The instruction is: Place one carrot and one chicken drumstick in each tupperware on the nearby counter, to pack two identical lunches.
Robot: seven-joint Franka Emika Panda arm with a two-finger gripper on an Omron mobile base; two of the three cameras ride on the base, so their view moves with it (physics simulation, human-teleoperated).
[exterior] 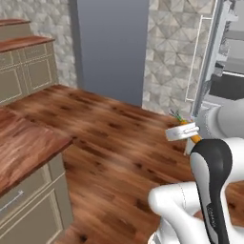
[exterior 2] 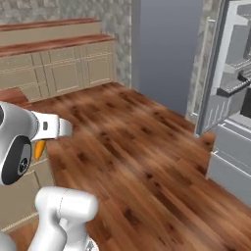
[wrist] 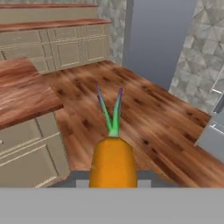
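One orange carrot [wrist: 113, 162] with green leaf stalks, clamped between the closed fingers of the two-finger tool [wrist: 113, 177], leafy end pointing away from the hand, held in the air above the brown wood-plank floor [exterior 2: 147, 162]. In the left base view the tool [exterior: 183, 132] shows the carrot [exterior: 195, 138] between its fingers. Reddish-brown wood-grain surface [exterior: 24, 147] over beige panelled cabinets [wrist: 30, 153] lies to the left, well apart. Grey open fridge [exterior 2: 230, 98] stands to the right.
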